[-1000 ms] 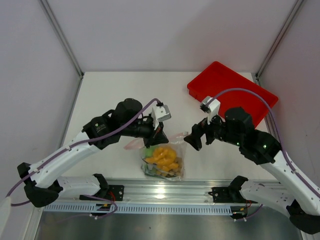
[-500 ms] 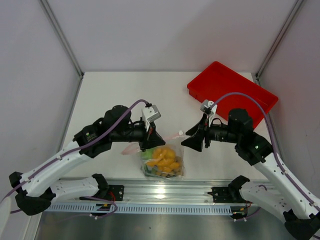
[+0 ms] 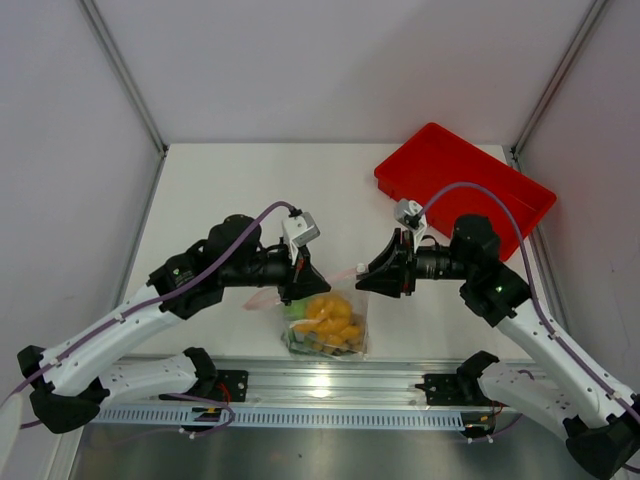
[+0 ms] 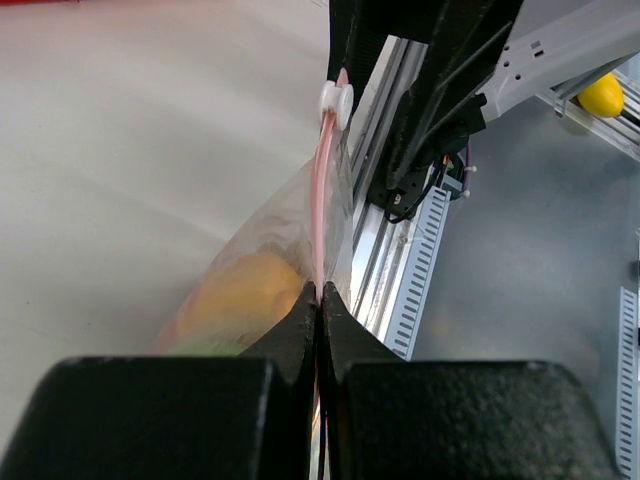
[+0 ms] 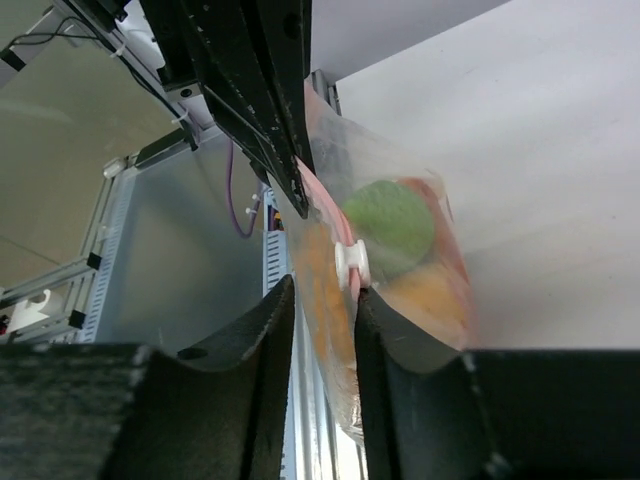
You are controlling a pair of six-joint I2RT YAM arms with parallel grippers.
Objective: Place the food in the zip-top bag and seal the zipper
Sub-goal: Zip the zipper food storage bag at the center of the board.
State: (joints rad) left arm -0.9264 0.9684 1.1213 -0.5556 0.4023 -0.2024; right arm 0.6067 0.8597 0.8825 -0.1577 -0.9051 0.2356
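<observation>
The zip-top bag (image 3: 330,322) hangs near the table's front edge with the food (image 3: 327,314) inside, yellow-orange and green pieces showing through the plastic. My left gripper (image 3: 304,284) is shut on the zipper near its middle; in the left wrist view the jaws (image 4: 318,296) pinch the pinkish-red strip. My right gripper (image 3: 363,277) is at the bag's right end. Its jaws (image 5: 322,296) stand partly apart around the bag's edge, one finger against the white slider (image 5: 352,268), a gap beside the other. Green food (image 5: 392,225) shows behind the slider.
A red tray (image 3: 462,185) sits at the back right of the table (image 3: 240,190). The aluminium rail (image 3: 320,380) runs along the front edge just below the bag. The two grippers face each other, close together.
My right gripper has moved left onto the bag's right end and its jaws have narrowed around the slider. The left arm shifted slightly, still holding the strip.
</observation>
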